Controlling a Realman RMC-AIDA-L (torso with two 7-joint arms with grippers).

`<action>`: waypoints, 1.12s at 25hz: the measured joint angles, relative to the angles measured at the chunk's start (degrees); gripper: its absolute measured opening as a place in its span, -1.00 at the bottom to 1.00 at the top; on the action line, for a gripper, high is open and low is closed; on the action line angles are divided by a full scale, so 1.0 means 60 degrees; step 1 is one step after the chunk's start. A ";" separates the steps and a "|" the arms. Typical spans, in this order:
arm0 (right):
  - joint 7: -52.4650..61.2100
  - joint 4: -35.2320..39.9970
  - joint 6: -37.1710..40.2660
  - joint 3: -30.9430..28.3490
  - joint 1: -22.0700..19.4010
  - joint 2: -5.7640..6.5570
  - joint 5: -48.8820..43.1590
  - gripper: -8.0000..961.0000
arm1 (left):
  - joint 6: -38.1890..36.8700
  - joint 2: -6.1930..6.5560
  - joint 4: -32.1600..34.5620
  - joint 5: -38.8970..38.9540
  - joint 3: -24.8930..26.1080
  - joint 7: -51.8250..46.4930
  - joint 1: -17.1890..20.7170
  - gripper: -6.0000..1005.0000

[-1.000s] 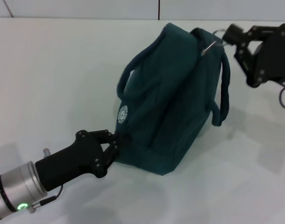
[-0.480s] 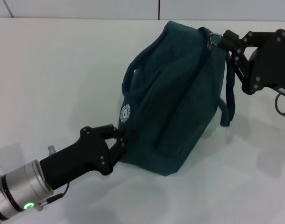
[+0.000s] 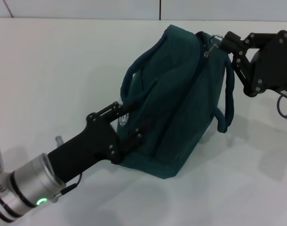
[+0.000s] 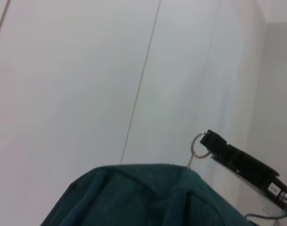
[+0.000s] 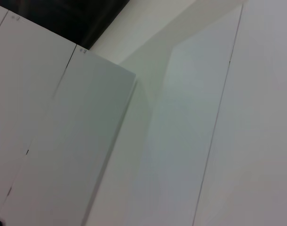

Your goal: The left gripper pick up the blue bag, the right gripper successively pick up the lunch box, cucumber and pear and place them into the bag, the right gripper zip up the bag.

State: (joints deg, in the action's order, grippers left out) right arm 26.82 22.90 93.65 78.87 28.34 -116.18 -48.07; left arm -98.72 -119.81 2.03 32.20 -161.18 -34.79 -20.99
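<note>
The blue bag stands tilted on the white table, its top closed and its rope handles hanging down the sides. My left gripper is open at the bag's near end, one finger above the round white logo and one below it. My right gripper is at the bag's top far end, shut on the metal ring of the zipper pull. The left wrist view shows the bag's top, the ring and the right gripper holding it. The lunch box, cucumber and pear are out of view.
White table spreads to the left of and in front of the bag. A wall with a dark seam runs along the back. A cable loop hangs under the right arm. The right wrist view shows pale wall panels and a black area at the top left.
My left gripper let go of the bag's lower corner, opened and slid up and forward along the bag's end. The right gripper kept hold of the zipper ring near the bag's top.
</note>
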 joint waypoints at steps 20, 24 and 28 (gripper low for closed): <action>-0.0149 -0.0051 0.0165 0.0108 -0.0022 0.0000 0.0018 -0.95 | 0.0636 -0.0060 0.0571 0.0372 0.0100 0.0254 -0.0537 0.26; -0.0183 -0.0072 0.0291 0.0105 -0.0034 0.0000 0.0023 -0.95 | 0.0627 -0.0049 0.0577 0.0340 0.0062 0.0432 -0.0544 0.11; -0.0289 -0.0076 0.0388 0.0112 -0.0081 0.0000 0.0027 -0.95 | 0.0573 -0.0051 0.0595 0.0326 0.0036 0.0576 -0.0525 -0.03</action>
State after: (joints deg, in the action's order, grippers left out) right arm 25.09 22.45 95.98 79.54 27.86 -116.18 -47.90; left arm -95.29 -120.12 5.60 34.16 -160.97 -31.34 -24.14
